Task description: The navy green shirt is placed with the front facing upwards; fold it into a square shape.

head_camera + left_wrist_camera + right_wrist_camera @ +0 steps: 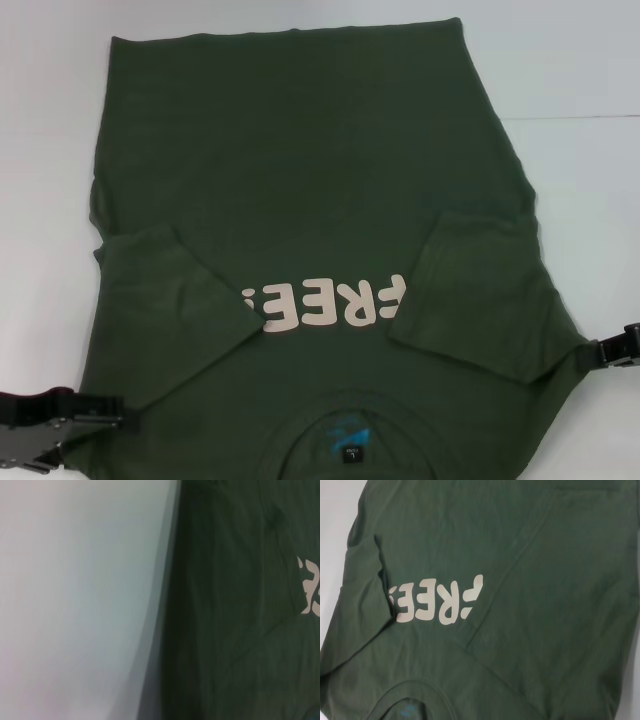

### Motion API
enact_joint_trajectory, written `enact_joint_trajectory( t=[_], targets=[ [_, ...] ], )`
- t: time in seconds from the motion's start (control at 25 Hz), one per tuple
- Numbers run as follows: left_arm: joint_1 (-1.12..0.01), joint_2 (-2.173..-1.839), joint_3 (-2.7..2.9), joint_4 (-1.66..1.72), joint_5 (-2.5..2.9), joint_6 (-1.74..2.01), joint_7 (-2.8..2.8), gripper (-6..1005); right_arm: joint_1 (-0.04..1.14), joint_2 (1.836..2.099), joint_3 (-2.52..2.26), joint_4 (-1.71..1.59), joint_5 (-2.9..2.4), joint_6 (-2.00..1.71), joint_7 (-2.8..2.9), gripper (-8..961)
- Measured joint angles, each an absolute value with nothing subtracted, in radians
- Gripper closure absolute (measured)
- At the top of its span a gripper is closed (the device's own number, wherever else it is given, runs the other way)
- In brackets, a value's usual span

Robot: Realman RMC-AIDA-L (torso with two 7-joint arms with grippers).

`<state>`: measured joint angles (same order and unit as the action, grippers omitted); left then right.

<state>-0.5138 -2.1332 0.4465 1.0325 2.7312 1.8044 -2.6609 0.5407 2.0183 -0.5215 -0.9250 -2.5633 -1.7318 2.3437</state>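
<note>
With both sleeves already folded inward over the "FREE!" lettering [325, 303], the navy green shirt [310, 180] lies flat on the white table [590, 80], collar at six o'clock. Left gripper [95, 415] at eight o'clock and right gripper [600, 352] at four flank its shoulders, probably to fold next; the right one's fingers are closed; whether the left one's are apart, I cannot tell.

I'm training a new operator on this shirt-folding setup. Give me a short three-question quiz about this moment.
1. True or false: both sleeves of the navy green shirt are folded inward over the chest.
2. Which end of the shirt lies nearest the robot: A) bottom hem, B) collar, C) a sleeve?
3. Fill in: the left gripper and right gripper sit at the shirt's two ____ near the shoulders.

Key: 1 true; 2 B; 3 side edges.
</note>
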Motion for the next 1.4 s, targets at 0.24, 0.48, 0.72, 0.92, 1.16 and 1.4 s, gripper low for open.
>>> enact_joint_trajectory(
  t=[0.24, 0.48, 0.72, 0.92, 1.16, 1.4],
  targets=[
    [-0.504, -2.137, 0.468, 1.049, 2.738, 1.798, -2.656, 84, 0.538, 2.022, -0.521, -0.925, -2.563, -1.735, 2.340, 912],
    [-0.507, -2.136, 0.487, 1.052, 2.740, 1.796, -2.655, 207, 0.537, 2.022, -0.520, -0.925, -2.563, -1.735, 2.339, 912],
    [-0.510, -2.135, 0.488, 1.053, 2.740, 1.795, -2.655, 440, 0.537, 2.022, -0.520, -0.925, -2.559, -1.735, 2.339, 913],
    [-0.511, -2.134, 0.488, 1.052, 2.740, 1.788, -2.655, 771, 0.535, 2.022, -0.520, -0.925, -2.551, -1.735, 2.338, 913],
    [-0.512, -2.132, 0.488, 1.052, 2.740, 1.784, -2.643, 887, 0.535, 2.022, -0.520, -0.925, -2.547, -1.735, 2.334, 913],
    [-0.514, -2.128, 0.477, 1.030, 2.714, 1.787, -2.497, 957, 0.496, 2.023, -0.515, -0.916, -2.483, -1.723, 2.240, 913]
  ],
)
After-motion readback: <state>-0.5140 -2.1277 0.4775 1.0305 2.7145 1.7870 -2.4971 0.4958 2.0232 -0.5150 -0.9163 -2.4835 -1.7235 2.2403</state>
